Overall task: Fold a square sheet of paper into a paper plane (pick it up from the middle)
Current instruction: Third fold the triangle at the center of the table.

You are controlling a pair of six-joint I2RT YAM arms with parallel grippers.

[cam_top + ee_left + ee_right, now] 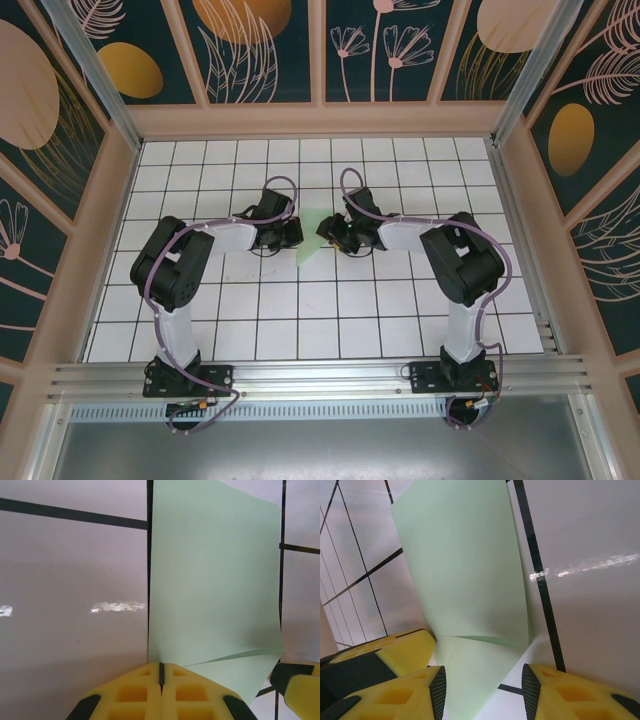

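The square sheet of paper (311,243) is pale mint green and lies mid-table between both grippers, partly folded. In the left wrist view the paper (215,575) has a crease running from the fingertips to its right edge, with a flap below. My left gripper (161,672) is shut, its tips touching the paper where the crease starts; whether paper is pinched does not show. My right gripper (484,680) is open, with the pointed lower flap of the paper (465,575) lying between its fingers (438,687) and touching neither pad. The grippers (297,234) (327,234) face each other closely.
The table (300,320) is white tiles with dark grid lines, walled by a wooden frame (110,220) at left, back and right. A metal rail (320,375) carrying the arm bases runs along the near edge. The other arm's yellow finger (300,692) (395,652) intrudes in each wrist view.
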